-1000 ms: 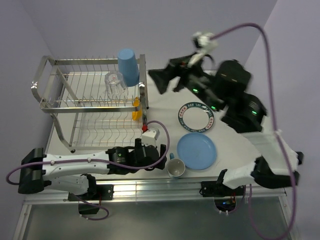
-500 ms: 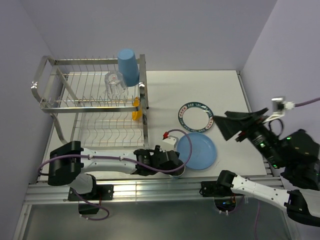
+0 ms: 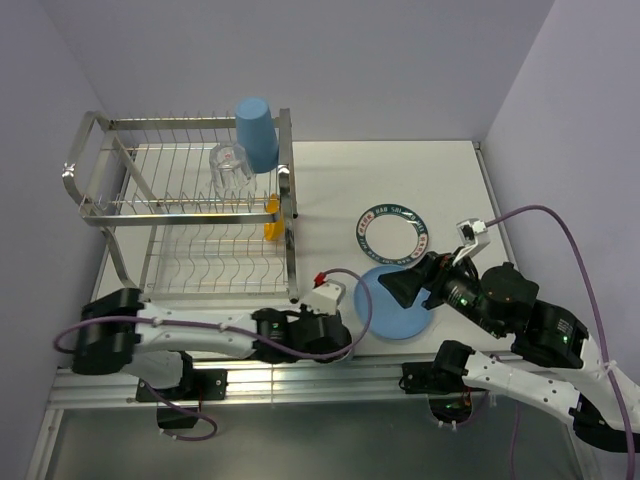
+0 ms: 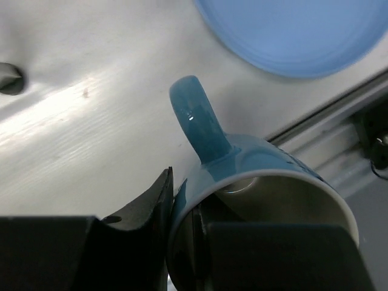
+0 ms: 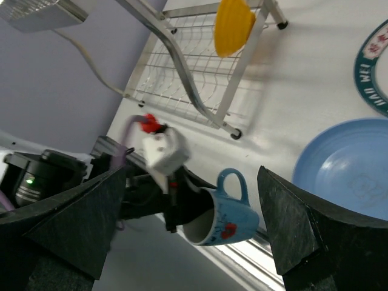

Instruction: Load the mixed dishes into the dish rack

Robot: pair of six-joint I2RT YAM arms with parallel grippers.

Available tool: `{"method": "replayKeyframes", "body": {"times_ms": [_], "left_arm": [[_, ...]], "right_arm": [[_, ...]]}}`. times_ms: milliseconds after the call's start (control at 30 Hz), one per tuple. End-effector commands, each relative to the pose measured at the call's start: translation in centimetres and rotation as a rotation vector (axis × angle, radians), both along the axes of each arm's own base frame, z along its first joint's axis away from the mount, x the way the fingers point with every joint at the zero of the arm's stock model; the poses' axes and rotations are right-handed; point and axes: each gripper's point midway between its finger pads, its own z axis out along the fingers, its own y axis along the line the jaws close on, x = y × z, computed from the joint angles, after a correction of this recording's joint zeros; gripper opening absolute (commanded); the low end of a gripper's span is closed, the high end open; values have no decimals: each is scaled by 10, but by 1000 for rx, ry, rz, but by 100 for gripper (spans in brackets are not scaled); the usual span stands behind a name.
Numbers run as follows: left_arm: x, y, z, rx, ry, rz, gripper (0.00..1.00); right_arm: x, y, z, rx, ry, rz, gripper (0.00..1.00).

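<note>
The left gripper [image 4: 182, 209] is clenched on the rim of the light blue mug [image 5: 225, 221], with one finger outside the wall and the other inside the mouth. The mug is roughly upright, just off the near right foot of the dish rack [image 3: 120, 200], at the near edge of the tabletop [image 3: 340, 190]. Its handle points away from the gripper, and red marks show on its side. From these views I cannot tell whether it touches the tabletop.

The right gripper [image 3: 405, 289] is released, its fingers spread wide with nothing between them. It hangs to the right of the rack's near corner, above the large blue plate [image 3: 400, 318].

That plate lies flat on the tabletop, out to the right of the rack's near right foot. The white plate with a dark patterned rim [image 3: 392, 233] lies flat just beyond it, level with the rack's middle and well apart from its right end.

In the rack, the blue tumbler [image 3: 257, 133] stands upside down at the far right corner of the upper tier. The clear glass [image 3: 229, 167] sits just beside it on the same tier. The small yellow-orange bowl [image 3: 272, 218] stands on edge at the rack's right end, below the upper tier's rail.
</note>
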Motion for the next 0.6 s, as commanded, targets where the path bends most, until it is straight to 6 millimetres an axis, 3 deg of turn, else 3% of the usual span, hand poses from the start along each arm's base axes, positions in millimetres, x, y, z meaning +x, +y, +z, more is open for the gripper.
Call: {"method": "replayKeyframes", "body": {"times_ms": [0, 67, 100, 133, 167, 333, 367, 433, 467, 500, 567], "left_arm": [[11, 11, 86, -249, -167, 87, 0], [13, 33, 120, -369, -235, 111, 0], [13, 33, 143, -475, -256, 116, 0], [12, 39, 156, -535, -278, 112, 0], [11, 54, 187, -637, -319, 91, 0], [9, 92, 248, -963, -436, 57, 0], [9, 95, 249, -978, -452, 47, 0], [7, 104, 269, -1056, -488, 35, 0], [7, 105, 271, -1066, -505, 29, 0], [7, 107, 276, -1081, -518, 24, 0], [4, 106, 288, -1108, -558, 0, 0]], "right_arm": [[-5, 16, 8, 103, 37, 40, 96], [-18, 31, 7, 159, 72, 130, 97], [-22, 39, 21, 230, 50, 173, 97], [-27, 48, 15, 267, 84, 205, 97], [-39, 57, 17, 305, 103, 285, 97], [-57, 85, 30, 509, 126, 444, 95], [-60, 86, 42, 558, 100, 476, 94], [-63, 91, 37, 595, 115, 504, 93], [-70, 92, 53, 662, 68, 560, 93], [-72, 96, 45, 672, 80, 583, 93], [-76, 100, 56, 735, 65, 627, 94]]}}
